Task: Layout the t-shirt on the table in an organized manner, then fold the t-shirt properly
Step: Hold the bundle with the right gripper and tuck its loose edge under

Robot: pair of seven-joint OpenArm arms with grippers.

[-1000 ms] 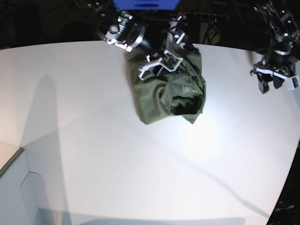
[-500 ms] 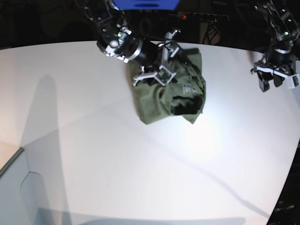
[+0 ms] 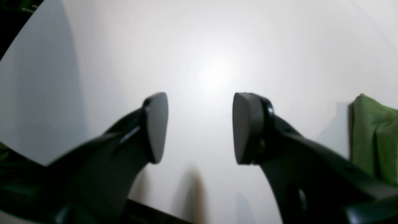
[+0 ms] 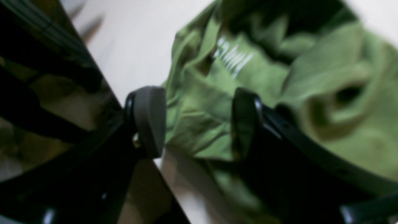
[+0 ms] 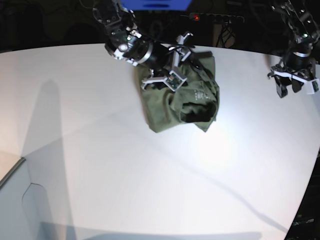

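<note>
The olive-green t-shirt lies crumpled in a heap on the far middle of the white table, with a dark opening facing front. My right gripper hovers open over the heap's back left part. In the right wrist view its fingers stand apart over wrinkled fabric with pale printing, nothing pinched between them. My left gripper hangs open at the far right, well clear of the shirt. In the left wrist view it is over bare table, with a strip of the t-shirt at the frame's right edge.
The table's curved far edge runs just behind the shirt, with dark clutter and a power strip with a red light beyond. A blue block sits above the right arm. At the lower left a grey box corner meets the table's edge.
My right gripper has lowered over the shirt's back part, staying open. The shirt and the left arm have barely moved.
</note>
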